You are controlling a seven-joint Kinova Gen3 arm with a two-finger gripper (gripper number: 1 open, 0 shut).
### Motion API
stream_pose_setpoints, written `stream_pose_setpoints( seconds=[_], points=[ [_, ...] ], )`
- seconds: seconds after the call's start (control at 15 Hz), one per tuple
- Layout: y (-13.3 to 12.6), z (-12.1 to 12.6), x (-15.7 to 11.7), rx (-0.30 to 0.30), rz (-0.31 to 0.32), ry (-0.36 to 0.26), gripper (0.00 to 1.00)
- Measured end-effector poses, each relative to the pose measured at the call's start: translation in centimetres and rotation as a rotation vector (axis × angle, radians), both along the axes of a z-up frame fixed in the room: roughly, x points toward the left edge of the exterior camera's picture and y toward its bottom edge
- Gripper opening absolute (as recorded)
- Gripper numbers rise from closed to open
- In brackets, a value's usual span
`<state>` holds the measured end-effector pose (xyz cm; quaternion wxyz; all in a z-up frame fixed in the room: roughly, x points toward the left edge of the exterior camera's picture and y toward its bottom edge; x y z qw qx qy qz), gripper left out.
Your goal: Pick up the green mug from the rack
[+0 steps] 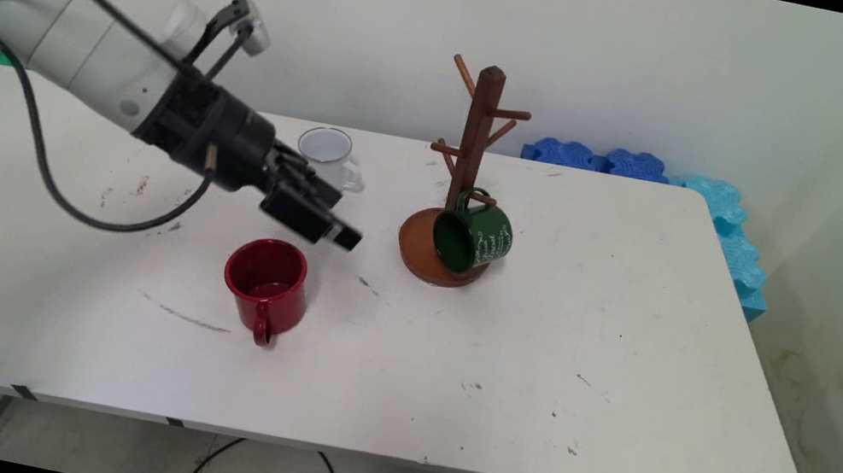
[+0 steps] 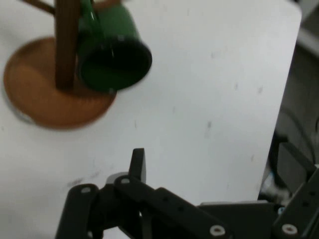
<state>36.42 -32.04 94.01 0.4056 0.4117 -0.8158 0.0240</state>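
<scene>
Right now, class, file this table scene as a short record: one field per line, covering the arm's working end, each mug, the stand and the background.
Gripper: black two-finger gripper above the table, holding nothing, nearest the red mug
Red mug: glossy red metal mug, upright, handle toward the near edge
Green mug: dark green lettered mug, hanging by its handle on a low peg
Stand: brown wooden mug tree on a round base
White mug: pale enamel mug, upright behind the gripper
Background: blue foam tiles at the table's far right
</scene>
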Motion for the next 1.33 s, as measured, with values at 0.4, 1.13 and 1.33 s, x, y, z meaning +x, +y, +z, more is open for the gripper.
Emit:
stream_pose_setpoints(
  seconds=[0.4,1.13,1.33],
  points=[
    [-1.7,-1.2,-2.9,-0.002,0.135,0.114,1.00],
    [-4.0,-6.3,-8.7,0.021,0.289,0.141,1.00],
    [-4.5,-7.6,-9.9,0.031,0.315,0.141,1.00]
  ],
)
